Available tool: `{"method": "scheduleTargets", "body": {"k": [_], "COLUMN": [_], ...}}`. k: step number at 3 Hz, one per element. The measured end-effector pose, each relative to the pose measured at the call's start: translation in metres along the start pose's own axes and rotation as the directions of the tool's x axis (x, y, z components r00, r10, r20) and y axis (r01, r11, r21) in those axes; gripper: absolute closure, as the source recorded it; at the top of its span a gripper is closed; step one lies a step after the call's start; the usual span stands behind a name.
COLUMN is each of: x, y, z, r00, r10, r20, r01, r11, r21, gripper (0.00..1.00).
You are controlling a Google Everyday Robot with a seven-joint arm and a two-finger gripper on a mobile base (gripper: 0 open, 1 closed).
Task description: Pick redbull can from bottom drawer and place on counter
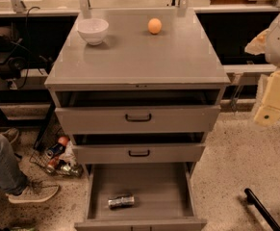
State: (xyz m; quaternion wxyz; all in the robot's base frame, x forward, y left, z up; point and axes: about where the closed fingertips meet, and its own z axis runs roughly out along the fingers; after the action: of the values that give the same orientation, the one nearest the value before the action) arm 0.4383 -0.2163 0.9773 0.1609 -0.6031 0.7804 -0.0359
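The redbull can (120,201) lies on its side on the floor of the open bottom drawer (168,186), near the front left. The grey counter (144,57) tops the drawer cabinet. My gripper (273,100) is at the right edge of the view, a cream-coloured part level with the top drawer, well to the right of the cabinet and high above the can. It holds nothing that I can see.
A white bowl (93,30) and an orange (154,25) stand on the counter's far part. Two upper drawers (138,120) with black handles are slightly open. A person's leg and shoe (14,177) and a wire basket of cans (57,158) are at the left. A black bar (262,208) is at the lower right.
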Motion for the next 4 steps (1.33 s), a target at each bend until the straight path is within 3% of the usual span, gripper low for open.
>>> {"method": "scheduleTargets", "body": {"k": [1,2,3,4], "x": [-0.001,-0.006,-0.019,-0.043], "y": [0.0,0.023,0.059,0.107], "z": [0.001,0.052,0.126,0.213], "r00": [1.0,0.995,0.979,0.965], "r10": [0.0,0.004,0.017,0.031], "r20": [0.009,0.098,0.201,0.26], "r01": [0.0,0.002,0.015,0.044], "r11": [1.0,0.9984,0.9877,0.9603], "r21": [0.006,-0.056,-0.156,-0.276], "gripper": [0.0,0.0,0.0,0.0]}}
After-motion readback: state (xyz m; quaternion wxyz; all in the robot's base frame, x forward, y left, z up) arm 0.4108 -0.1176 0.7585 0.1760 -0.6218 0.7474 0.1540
